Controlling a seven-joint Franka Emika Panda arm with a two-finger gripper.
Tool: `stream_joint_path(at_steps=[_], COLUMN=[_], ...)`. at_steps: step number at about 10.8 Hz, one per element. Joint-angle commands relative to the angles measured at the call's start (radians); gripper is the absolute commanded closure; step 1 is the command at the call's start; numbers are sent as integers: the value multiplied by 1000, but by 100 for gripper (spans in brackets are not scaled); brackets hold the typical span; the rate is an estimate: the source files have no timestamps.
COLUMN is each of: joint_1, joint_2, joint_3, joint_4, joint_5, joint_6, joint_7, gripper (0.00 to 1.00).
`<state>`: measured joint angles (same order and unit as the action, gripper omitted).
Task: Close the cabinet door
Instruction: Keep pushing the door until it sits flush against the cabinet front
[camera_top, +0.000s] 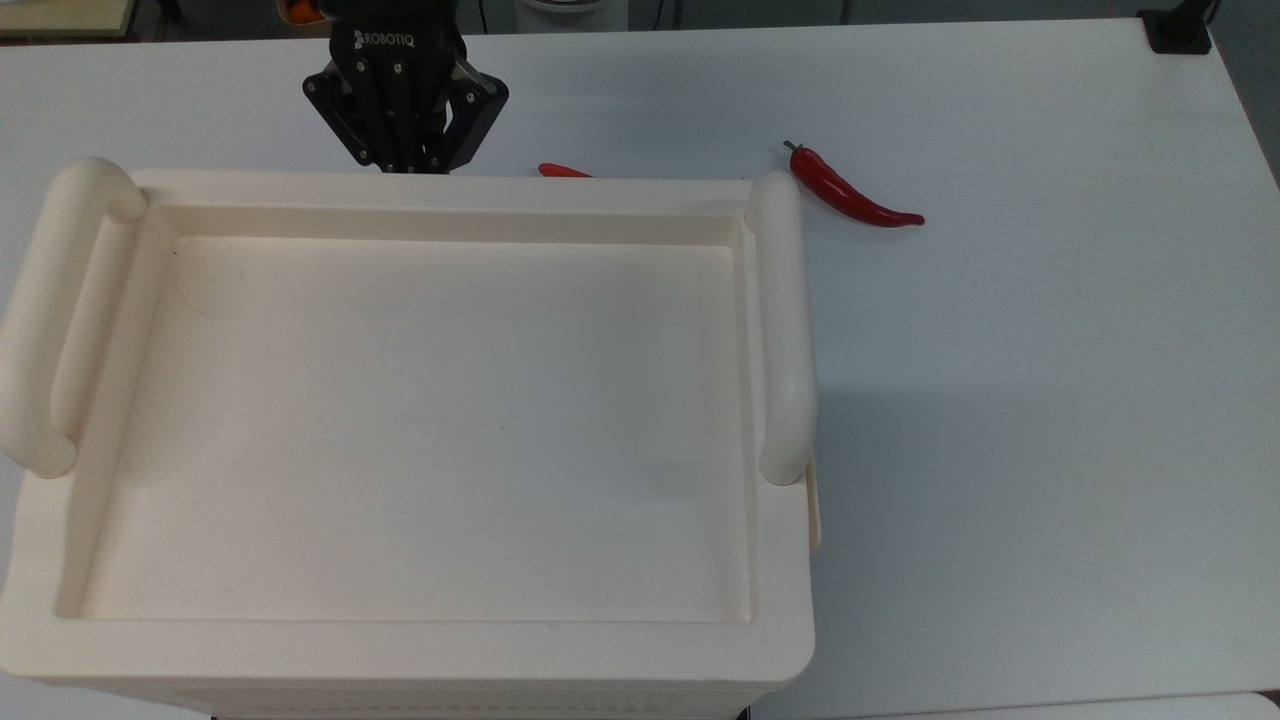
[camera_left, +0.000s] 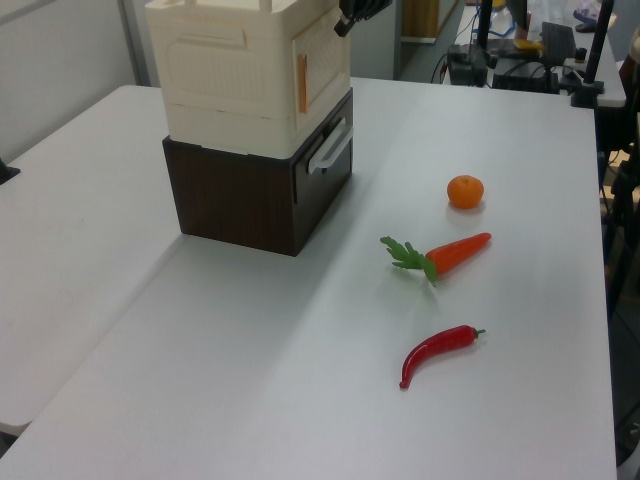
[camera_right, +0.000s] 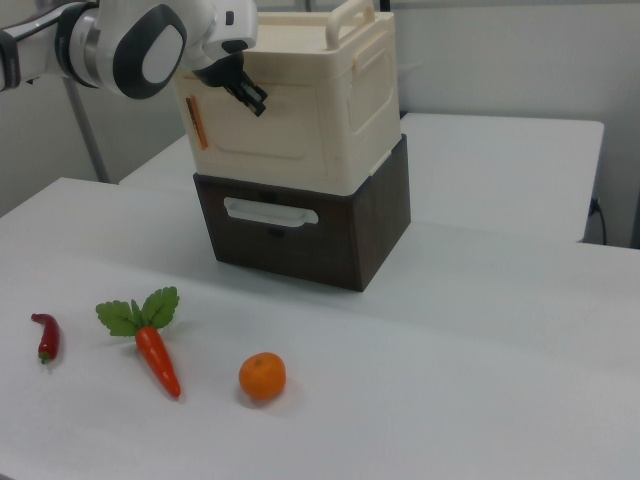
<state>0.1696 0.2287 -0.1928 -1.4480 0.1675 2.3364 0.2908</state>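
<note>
The cabinet door (camera_right: 268, 112) lies flat against the front of the cabinet (camera_right: 300, 95), flush with the frame, an orange strip at its edge in the right view's left. In the left view the door (camera_left: 322, 62) likewise sits closed in the front face of the cabinet (camera_left: 245, 75).

The cabinet stands on a dark brown drawer unit (camera_right: 305, 225) with a pale bar pull, near one long edge of the desk (camera_right: 420, 400). In the top view the cabinet's recessed top (camera_top: 410, 420) sits by the desk's left edge.

The gripper (camera_right: 247, 97) is right at the door's upper part in the right view; whether it touches, I cannot tell. In the top view the gripper (camera_top: 405, 160) hangs just past the cabinet's far rim. Fingers together.

On the desk in front of the drawer unit, well apart from it: a mandarin (camera_right: 262, 377), a carrot (camera_right: 150, 340) with green leaves, a red chilli pepper (camera_right: 44, 336). The mandarin and carrot lie near each other; the chilli is nearest the desk edge at the right view's left.
</note>
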Motion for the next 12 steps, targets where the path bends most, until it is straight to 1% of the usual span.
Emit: stream_joint_path(at_steps=[1,2,4,7,8,10,11,12], joint_1=[11,11,13,18,18,21,22,22], joint_2=[-5,-5,17,21,21,2,-6,-20], joint_3=[-8,-8,-8,-8,-8,-10,-10,-8], joint_4=[-12,-11,-11,-14,-15,-49,-54,-54], joint_5=[14,14,14,12,3,-9,-22,-52], joint_6=[23,29,122,138,130,97,43,-27], joint_7=[14,14,34,33,30,8,-21,-35], gripper=[100,100,100,100,100,100,100,100])
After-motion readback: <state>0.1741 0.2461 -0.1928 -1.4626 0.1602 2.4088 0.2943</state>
